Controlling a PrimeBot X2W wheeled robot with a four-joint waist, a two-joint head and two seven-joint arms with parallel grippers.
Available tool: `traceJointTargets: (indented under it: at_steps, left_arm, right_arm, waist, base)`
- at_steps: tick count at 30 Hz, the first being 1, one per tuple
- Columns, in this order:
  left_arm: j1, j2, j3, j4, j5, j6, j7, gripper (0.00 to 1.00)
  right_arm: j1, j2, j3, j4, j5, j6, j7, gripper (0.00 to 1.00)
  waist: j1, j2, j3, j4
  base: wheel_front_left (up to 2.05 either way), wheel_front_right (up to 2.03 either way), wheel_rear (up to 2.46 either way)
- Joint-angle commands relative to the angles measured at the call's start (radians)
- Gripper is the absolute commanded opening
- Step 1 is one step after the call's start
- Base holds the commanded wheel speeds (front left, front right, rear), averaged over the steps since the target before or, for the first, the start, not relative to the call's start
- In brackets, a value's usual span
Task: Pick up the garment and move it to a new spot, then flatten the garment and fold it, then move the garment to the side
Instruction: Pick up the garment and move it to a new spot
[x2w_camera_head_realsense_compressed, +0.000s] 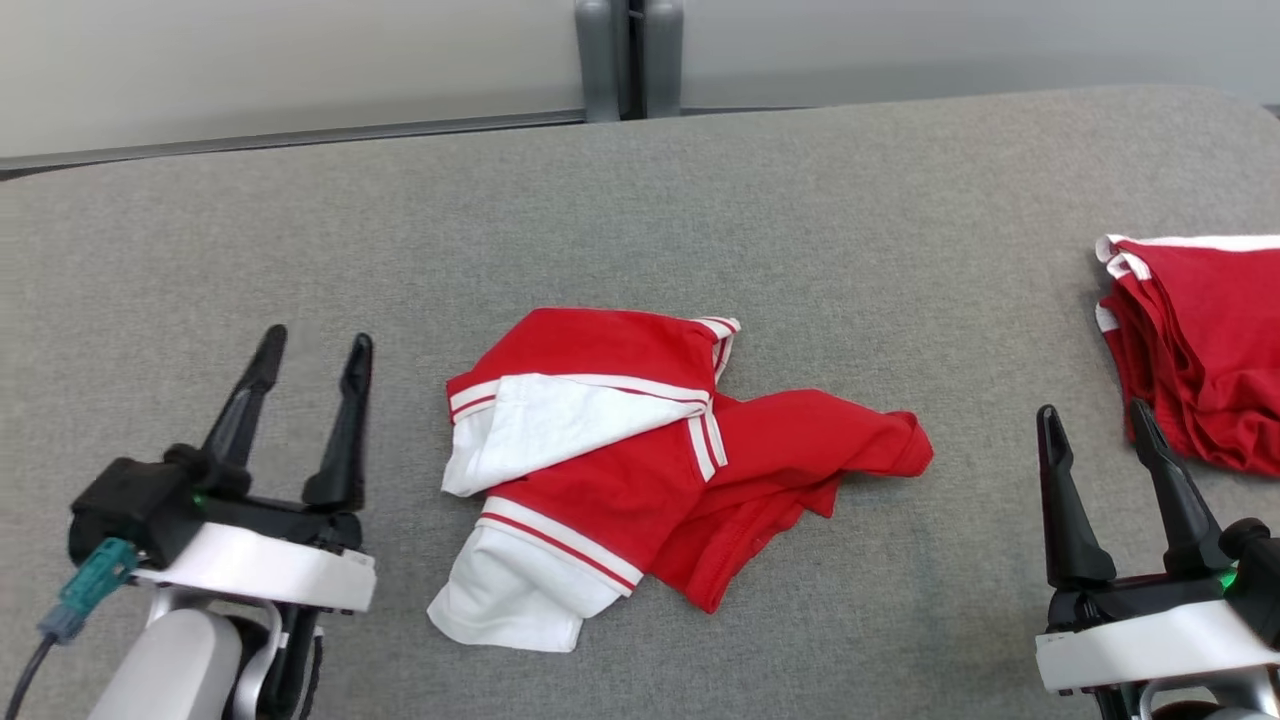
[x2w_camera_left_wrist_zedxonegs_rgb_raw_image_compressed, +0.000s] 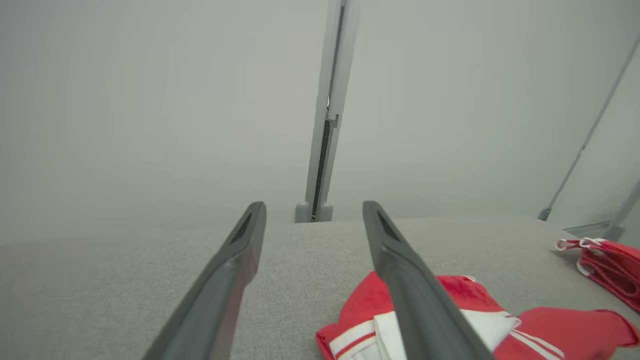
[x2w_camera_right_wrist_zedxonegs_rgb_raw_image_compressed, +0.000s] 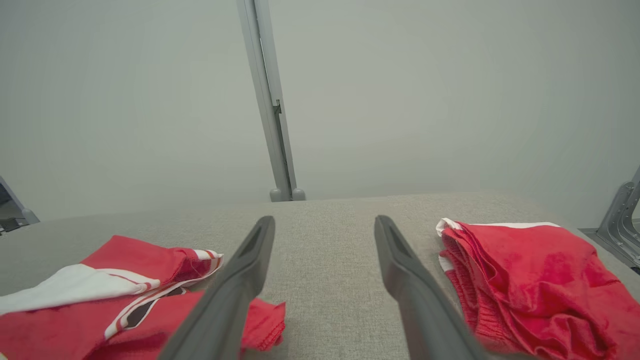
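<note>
In the head view, the left gripper (x2w_camera_head_realsense_compressed: 316, 340) and right gripper (x2w_camera_head_realsense_compressed: 1093, 412) were seen with fingers spread wide and nothing held. The crumpled red-and-white garment (x2w_camera_head_realsense_compressed: 620, 470) was laid on the grey desk (x2w_camera_head_realsense_compressed: 700, 200) between them, touched by neither. In the left wrist view, it was seen behind and right of the right-hand finger. In the right wrist view, it was seen left of the fingers, with a red pile (x2w_camera_right_wrist_zedxonegs_rgb_raw_image_compressed: 525, 270) to their right.

Folded red pile (x2w_camera_head_realsense_compressed: 1210, 340) on grey table (x2w_camera_head_realsense_compressed: 700, 200); post (x2w_camera_head_realsense_compressed: 598, 60) behind.
</note>
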Motion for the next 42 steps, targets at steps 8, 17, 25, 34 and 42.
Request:
traceJointTargets:
  at_steps: [8,17,25,34,42]
  left_arm:
    - [0.092,0.0,0.158,0.019,0.003,-0.002,-0.005,1.0]
    - [0.182,0.01,0.159,0.041,0.043,-0.03,-0.005,1.0]
    - [0.234,0.004,0.122,0.038,0.059,-0.02,0.01,1.0]
    - [0.264,0.01,0.11,0.027,0.055,-0.009,0.027,1.0]
    - [0.263,0.009,0.107,0.027,0.046,-0.006,0.027,1.0]
  right_arm:
    - [0.045,-0.002,-0.016,-0.023,-0.015,0.0,0.043,1.0]
    - [0.105,-0.002,-0.035,-0.043,-0.018,0.0,0.082,1.0]
    - [0.159,-0.002,-0.046,-0.051,-0.016,0.0,0.111,1.0]
    - [0.169,-0.002,-0.042,-0.069,-0.016,0.0,0.128,1.0]
    - [0.175,-0.002,-0.044,-0.073,-0.017,0.0,0.132,1.0]
  waist:
    - [0.0,0.0,-0.082,0.057]
    - [0.0,0.0,-0.151,0.059]
    - [0.0,0.0,-0.211,0.061]
    - [0.0,0.0,-0.232,0.059]
    - [0.0,0.0,-0.232,0.062]
  base:
    - [0.0,0.0,0.0]
    - [0.0,0.0,0.0]
    - [0.0,0.0,0.0]
    - [0.0,0.0,0.0]
    - [0.0,0.0,0.0]
